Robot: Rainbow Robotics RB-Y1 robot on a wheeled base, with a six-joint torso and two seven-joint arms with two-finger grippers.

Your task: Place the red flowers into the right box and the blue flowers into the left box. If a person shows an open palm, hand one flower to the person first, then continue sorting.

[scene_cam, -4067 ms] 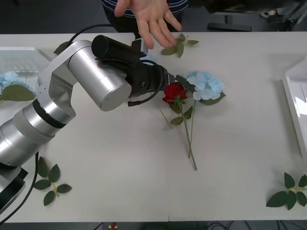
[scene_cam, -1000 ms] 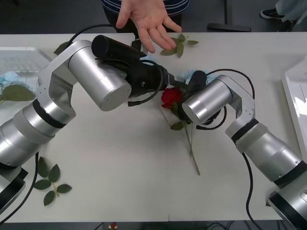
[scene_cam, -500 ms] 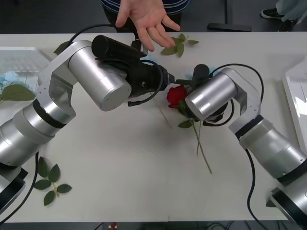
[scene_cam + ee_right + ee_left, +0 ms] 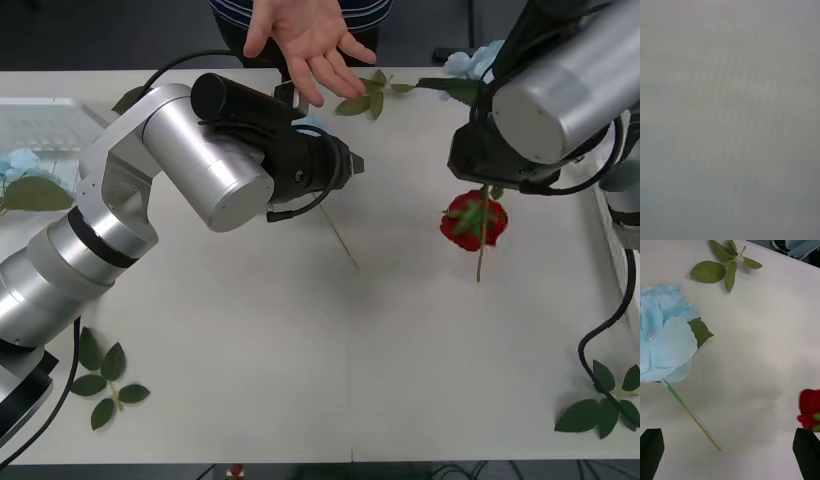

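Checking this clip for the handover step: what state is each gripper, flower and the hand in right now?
Palm: open, held out over the table's far edge.
Left gripper: open, just above a blue flower.
Blue flower: lying flat on the table, not gripped.
Rose: off the table, hanging under the right gripper.
Second blue flower: beside the right arm; held or lying, cannot tell.

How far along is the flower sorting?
One blue flower looks put away at the left box. A red flower dangles under the raised right arm. The open left claw hovers over another blue flower on the table, and the open palm waits unserved.
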